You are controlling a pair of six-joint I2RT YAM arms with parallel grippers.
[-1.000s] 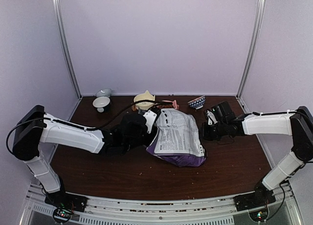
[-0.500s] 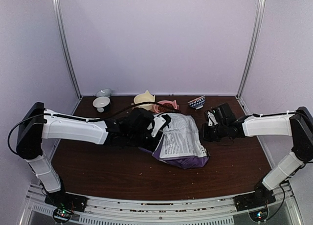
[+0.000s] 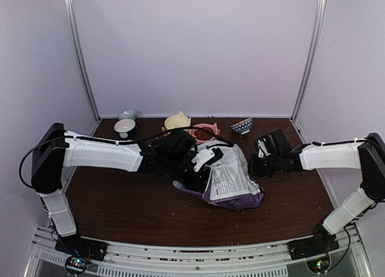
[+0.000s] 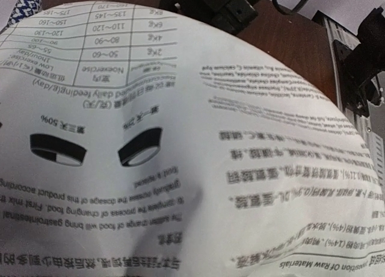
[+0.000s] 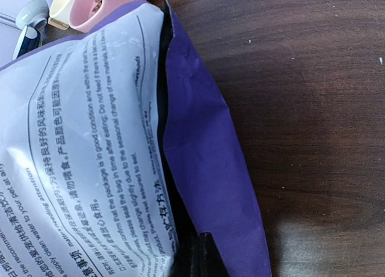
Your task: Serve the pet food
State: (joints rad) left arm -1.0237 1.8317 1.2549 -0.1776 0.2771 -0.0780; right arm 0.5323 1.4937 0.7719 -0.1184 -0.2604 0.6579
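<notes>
**Left jaws:** hidden against the bag [image 3: 231,179]; spread or pinching, I cannot tell. Their camera sees mostly the white label [image 4: 180,138], very close, and a hold on a scoop's handle, inside the bag's mouth, seems likely.

**Right jaws:** pressed together, with one dark fingertip [image 5: 201,253] at the seam where the label meets the purple side. Whether any film is caught between them I cannot tell.

**Bag:** purple, lying on its side mid-desk with the label up. Its left end is bunched under the left arm [image 3: 102,156], and its right end is just beside the right arm [image 3: 328,155].

**Kibble** [image 3: 203,134]: a reddish-brown heap in the pink bowl [image 5: 120,1], just behind the bag. The rest is presumably inside the bag, unseen.

**Step in hand, as I judge it:** scooping kibble out of the bag beside a bowl that already holds food. To do it well:
- Move the scoop slowly and keep the bag's mouth from dipping.
- Grip a fold of the film rather than a single layer.
- Steer clear of the pink bowl, which is near enough to be knocked.

**Back row:** the cream cat-eared bowl [image 3: 178,121] sits left of the pink bowl, the white bowl [image 3: 124,127] far left, and the blue-patterned bowl [image 3: 242,126] to the right.

**Desk** [image 3: 132,211]: dark brown wood grain, with a few crumbs [image 5: 249,42] scattered on it.

**Room:** lilac walls [image 3: 192,48], metal posts [image 3: 81,54] at the back corners, and a slotted rail [image 3: 192,256] along the near edge.
</notes>
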